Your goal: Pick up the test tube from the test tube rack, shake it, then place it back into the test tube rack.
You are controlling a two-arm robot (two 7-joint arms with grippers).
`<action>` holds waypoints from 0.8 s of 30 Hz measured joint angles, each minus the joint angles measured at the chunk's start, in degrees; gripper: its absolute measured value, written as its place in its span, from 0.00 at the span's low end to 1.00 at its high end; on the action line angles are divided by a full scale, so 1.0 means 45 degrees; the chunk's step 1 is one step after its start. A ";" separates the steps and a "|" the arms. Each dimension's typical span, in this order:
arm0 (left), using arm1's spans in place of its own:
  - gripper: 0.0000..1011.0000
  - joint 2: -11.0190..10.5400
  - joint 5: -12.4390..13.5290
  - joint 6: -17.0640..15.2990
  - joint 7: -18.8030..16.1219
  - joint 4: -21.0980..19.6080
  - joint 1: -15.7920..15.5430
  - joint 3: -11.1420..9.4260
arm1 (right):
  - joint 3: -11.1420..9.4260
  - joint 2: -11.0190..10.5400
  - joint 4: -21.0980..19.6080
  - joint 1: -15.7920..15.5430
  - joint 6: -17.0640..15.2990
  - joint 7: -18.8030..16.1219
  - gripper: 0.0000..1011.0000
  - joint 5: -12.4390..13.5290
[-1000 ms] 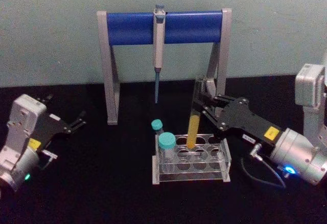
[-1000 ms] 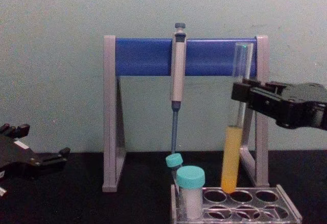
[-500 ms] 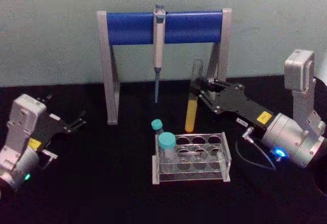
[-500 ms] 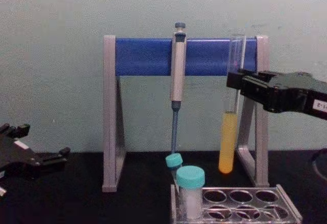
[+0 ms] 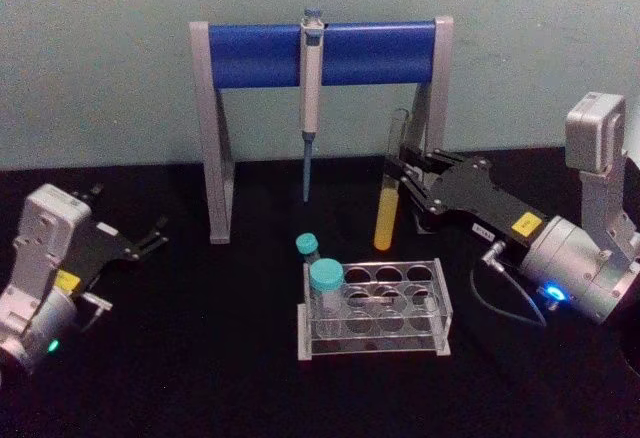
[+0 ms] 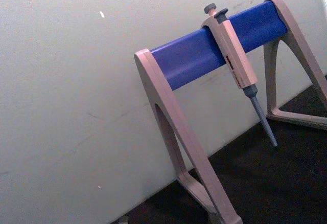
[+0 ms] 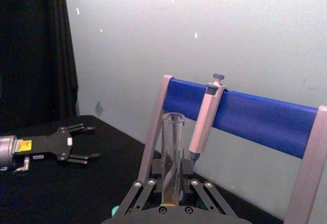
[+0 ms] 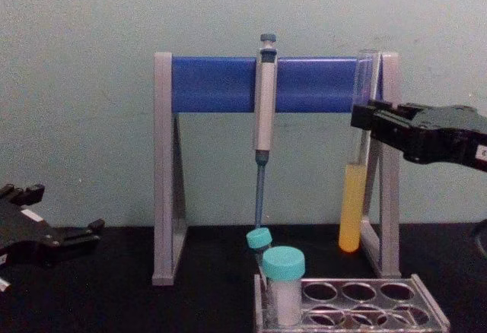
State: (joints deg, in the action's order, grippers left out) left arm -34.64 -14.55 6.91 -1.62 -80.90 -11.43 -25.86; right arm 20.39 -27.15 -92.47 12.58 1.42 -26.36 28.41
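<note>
1. R tool (image 5: 396,180) was clamped on the test tube (image 5: 386,216). It gripped the clear glass above the liq. level, and its arm lay to the right of the test tube rack (image 5: 372,349).
2. Test tube hung in the air just behind the rack's middle, out of the holes. Its round bottom was higher than the rack's top plate.
3. Tube was nearly upright, w/ the open top leaning slightly toward the rack's right side. Yellow-orange liq. filled approx the lower half.
4. Rack sat on the black bench (image 5: 200,358). Two teal-capped vials (image 5: 326,280) stood at its left end, one in front and one behind.
5. Pipette stand (image 5: 250,55) stood behind the rack, grey legs w/ a blue bar across. A pipette (image 5: 311,88) hung from the bar, tip pointing down behind the rack's left end.
6. L tool (image 5: 157,237) sat idle well to the left of the rack, low over the bench. Its fingers were spread wide and held nothing.
</note>
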 joint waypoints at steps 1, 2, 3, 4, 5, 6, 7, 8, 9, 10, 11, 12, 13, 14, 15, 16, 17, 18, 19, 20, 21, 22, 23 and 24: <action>0.99 0.0000 0.0000 0.0000 0.0000 0.0000 0.0000 -0.0001 | -0.0030 -0.0002 -0.0007 -0.0015 -0.0001 0.0013 0.22 -0.0009; 0.99 0.0000 0.0000 0.0000 0.0000 0.0000 0.0000 0.0000 | -0.0047 -0.0008 -0.0014 -0.0025 0.0000 0.0019 0.22 -0.0013; 0.99 0.0000 0.0000 0.0000 0.0000 0.0001 0.0000 0.0000 | -0.0089 -0.0028 -0.0028 -0.0055 0.0000 0.0038 0.22 -0.0024; 0.99 0.0000 0.0000 0.0000 0.0000 0.0001 0.0000 0.0000 | -0.0146 -0.0065 -0.0062 -0.0102 -0.0004 0.0068 0.22 -0.0034; 0.99 0.0000 0.0000 0.0000 0.0000 0.0001 0.0000 -0.0001 | -0.0146 -0.0065 -0.0062 -0.0102 -0.0004 0.0068 0.22 -0.0034; 0.99 0.0000 0.0000 0.0000 0.0000 0.0001 0.0000 0.0000 | -0.0207 -0.0113 -0.0106 -0.0164 -0.0010 0.0102 0.22 -0.0036; 0.99 0.0000 0.0000 0.0000 0.0000 0.0000 -0.0001 0.0000 | -0.0246 -0.0142 -0.0133 -0.0201 -0.0011 0.0118 0.22 -0.0037; 0.99 0.0000 0.0000 0.0000 0.0000 0.0001 0.0000 0.0000 | -0.0289 -0.0179 -0.0170 -0.0250 -0.0011 0.0130 0.22 -0.0037; 0.99 0.0000 0.0000 0.0000 0.0000 0.0000 0.0000 0.0000 | -0.0381 -0.0252 -0.0269 -0.0360 -0.0020 0.0153 0.22 -0.0034; 0.99 0.0000 0.0000 0.0000 0.0000 0.0001 0.0000 -0.0001 | -0.0431 -0.0295 -0.0328 -0.0423 -0.0024 0.0167 0.22 -0.0032; 0.99 0.0000 0.0000 0.0000 0.0000 0.0001 0.0000 0.0000 | -0.0519 -0.0374 -0.0446 -0.0551 -0.0029 0.0190 0.22 -0.0016; 0.99 0.0000 0.0000 0.0000 0.0000 0.0001 0.0000 0.0000 | -0.0571 -0.0422 -0.0521 -0.0625 -0.0033 0.0198 0.22 -0.0002; 0.99 0.0000 0.0000 0.0000 0.0000 0.0000 0.0000 -0.0001 | -0.0619 -0.0474 -0.0596 -0.0716 -0.0034 0.0200 0.22 0.0015; 0.99 0.0000 0.0000 0.0000 0.0000 0.0000 0.0000 0.0000 | -0.0659 -0.0521 -0.0666 -0.0800 -0.0038 0.0200 0.22 0.0037; 0.99 0.0000 0.0000 0.0000 0.0000 0.0000 0.0000 0.0000 | -0.0730 -0.0617 -0.0825 -0.0979 -0.0047 0.0199 0.22 0.0067; 0.99 0.0000 0.0000 0.0000 0.0000 0.0001 0.0000 0.0000 | -0.0762 -0.0666 -0.0908 -0.1068 -0.0054 0.0194 0.22 0.0087; 0.99 0.0000 0.0000 0.0000 0.0000 0.0000 0.0000 0.0000 | -0.0787 -0.0711 -0.0981 -0.1149 -0.0064 0.0181 0.22 0.0110; 0.99 0.0000 0.0000 0.0000 0.0000 0.0000 0.0000 0.0000 | -0.0811 -0.0760 -0.1064 -0.1242 -0.0072 0.0160 0.22 0.0135; 0.99 0.0000 0.0000 0.0000 0.0000 0.0000 0.0000 0.0000 | -0.0839 -0.0855 -0.1219 -0.1417 -0.0099 0.0107 0.22 0.0186; 0.99 0.0000 0.0000 0.0000 0.0000 0.0001 0.0001 0.0000 | -0.0845 -0.0894 -0.1284 -0.1494 -0.0113 0.0064 0.22 0.0215; 0.99 0.0000 0.0000 0.0000 0.0000 0.0000 0.0000 0.0000 | -0.0842 -0.0959 -0.1414 -0.1637 -0.0145 -0.0013 0.22 0.0275; 0.99 0.0000 0.0000 0.0000 0.0000 0.0001 0.0000 0.0000 | -0.0842 -0.0959 -0.1414 -0.1637 -0.0145 -0.0013 0.22 0.0275; 0.99 0.0000 0.0000 0.0000 0.0000 0.0000 0.0000 -0.0001 | -0.0813 -0.1001 -0.1512 -0.1738 -0.0181 -0.0088 0.22 0.0334; 0.99 0.0000 0.0000 0.0000 0.0000 0.0001 0.0000 -0.0001 | -0.0795 -0.1014 -0.1540 -0.1768 -0.0196 -0.0116 0.22 0.0354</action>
State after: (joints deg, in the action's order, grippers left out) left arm -34.65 -14.55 6.91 -1.62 -80.90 -11.43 -25.86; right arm 16.81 -31.71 -99.40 4.63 0.54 -26.88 30.00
